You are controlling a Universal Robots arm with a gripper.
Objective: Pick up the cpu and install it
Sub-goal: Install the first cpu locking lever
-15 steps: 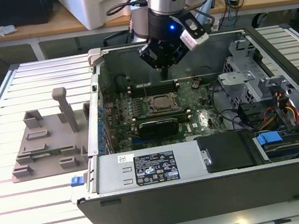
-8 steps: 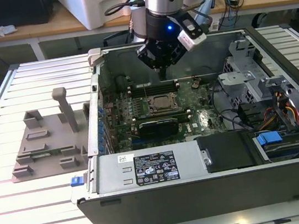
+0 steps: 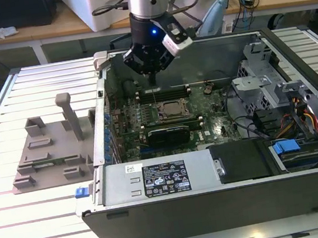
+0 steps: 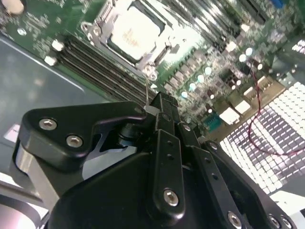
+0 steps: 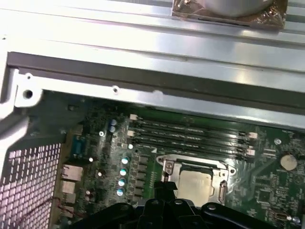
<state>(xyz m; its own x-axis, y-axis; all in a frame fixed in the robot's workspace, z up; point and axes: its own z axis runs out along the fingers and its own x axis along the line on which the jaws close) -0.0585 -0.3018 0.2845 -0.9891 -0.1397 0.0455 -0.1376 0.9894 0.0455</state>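
The cpu [image 3: 172, 110] lies flat in the motherboard socket inside the open computer case, its silver-grey top showing within the metal socket frame in both wrist views [image 4: 133, 33] [image 5: 195, 183]. My gripper [image 3: 151, 72] hangs above the memory slots just behind the socket, near the case's back wall. Its black fingers [image 4: 164, 112] are pressed together, and the gripper [image 5: 164, 188] is shut with no chip between them. A thin pin-like line runs from the fingertips down toward the board. The gripper is apart from the cpu.
A grey plastic fixture block [image 3: 50, 149] stands on the slatted table at the exterior view's left. In front of the socket sits a black graphics card [image 3: 164, 135], then the power supply [image 3: 161, 178]. A drive cage [image 3: 266, 80] and cables fill the exterior view's right.
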